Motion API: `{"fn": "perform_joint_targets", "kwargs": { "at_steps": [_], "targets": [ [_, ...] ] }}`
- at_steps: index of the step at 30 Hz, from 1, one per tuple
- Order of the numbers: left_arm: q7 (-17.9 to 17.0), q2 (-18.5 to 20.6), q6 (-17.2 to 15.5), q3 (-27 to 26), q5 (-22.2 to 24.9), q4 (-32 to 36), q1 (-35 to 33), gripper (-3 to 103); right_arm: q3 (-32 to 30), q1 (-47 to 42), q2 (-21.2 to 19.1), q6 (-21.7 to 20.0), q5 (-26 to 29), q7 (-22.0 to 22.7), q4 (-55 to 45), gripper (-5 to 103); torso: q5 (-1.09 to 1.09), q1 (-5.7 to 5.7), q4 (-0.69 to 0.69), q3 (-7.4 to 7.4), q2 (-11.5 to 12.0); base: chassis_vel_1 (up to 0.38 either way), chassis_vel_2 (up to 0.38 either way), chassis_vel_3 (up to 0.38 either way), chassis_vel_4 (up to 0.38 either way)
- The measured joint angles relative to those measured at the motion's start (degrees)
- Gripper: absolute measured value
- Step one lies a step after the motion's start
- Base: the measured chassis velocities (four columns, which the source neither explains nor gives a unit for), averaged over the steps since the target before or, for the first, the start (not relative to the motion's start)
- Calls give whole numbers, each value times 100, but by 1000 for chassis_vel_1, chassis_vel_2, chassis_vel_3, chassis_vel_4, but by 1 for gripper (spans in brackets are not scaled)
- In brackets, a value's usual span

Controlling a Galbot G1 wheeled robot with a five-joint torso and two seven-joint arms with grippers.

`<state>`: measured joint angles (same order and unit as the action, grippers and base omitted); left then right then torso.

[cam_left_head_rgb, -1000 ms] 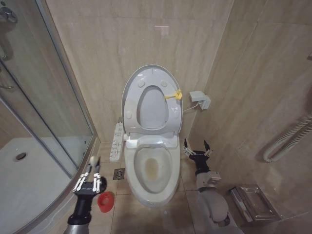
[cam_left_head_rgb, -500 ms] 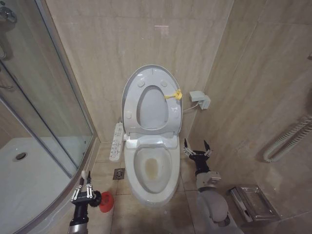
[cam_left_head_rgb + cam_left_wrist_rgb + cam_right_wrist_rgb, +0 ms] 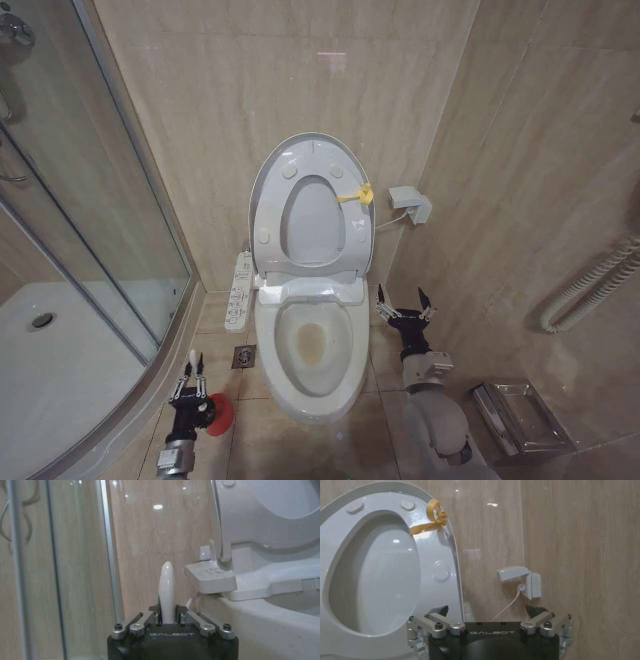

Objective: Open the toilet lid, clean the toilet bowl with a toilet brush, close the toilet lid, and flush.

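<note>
Slim white toilet brush (image 3: 190, 357), red cup (image 3: 217, 415)

tiled bathroom, toilet bowl (image 3: 312, 350), glass shower (image 3: 90, 230)

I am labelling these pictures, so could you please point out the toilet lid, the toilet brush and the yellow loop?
toilet lid (image 3: 268, 190): head view, left edge of the raised cover.
toilet brush (image 3: 166, 588): left wrist view, white handle above the closed fingers.
yellow loop (image 3: 436, 512): right wrist view, the curl at the lid's edge.
</note>
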<state>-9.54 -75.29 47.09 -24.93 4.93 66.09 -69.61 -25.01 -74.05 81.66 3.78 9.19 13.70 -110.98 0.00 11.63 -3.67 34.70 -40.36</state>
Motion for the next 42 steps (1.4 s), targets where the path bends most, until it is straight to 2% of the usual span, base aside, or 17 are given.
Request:
{"fn": "perform_joint_targets", "kwargs": {
  "at_steps": [9, 24, 42],
  "targets": [
    [132, -17, -7, 242, 17, -575, 577, 19, 0, 0, 0, 0, 0, 0, 0, 100, 1, 0, -1, 0, 0, 0, 0, 0, 0],
    [447, 2, -20, 370, 157, -1229, 902, 19, 0, 0, 0, 0, 0, 0, 0, 100, 0, 0, 0, 0, 0, 0, 0, 0, 0],
    [829, -19, -28, 564, 189, -2402, 1413, 19, 0, 0, 0, 0, 0, 0, 0, 100, 0, -1, 0, -1, 0, 0, 0, 0, 0]
  ]
}}
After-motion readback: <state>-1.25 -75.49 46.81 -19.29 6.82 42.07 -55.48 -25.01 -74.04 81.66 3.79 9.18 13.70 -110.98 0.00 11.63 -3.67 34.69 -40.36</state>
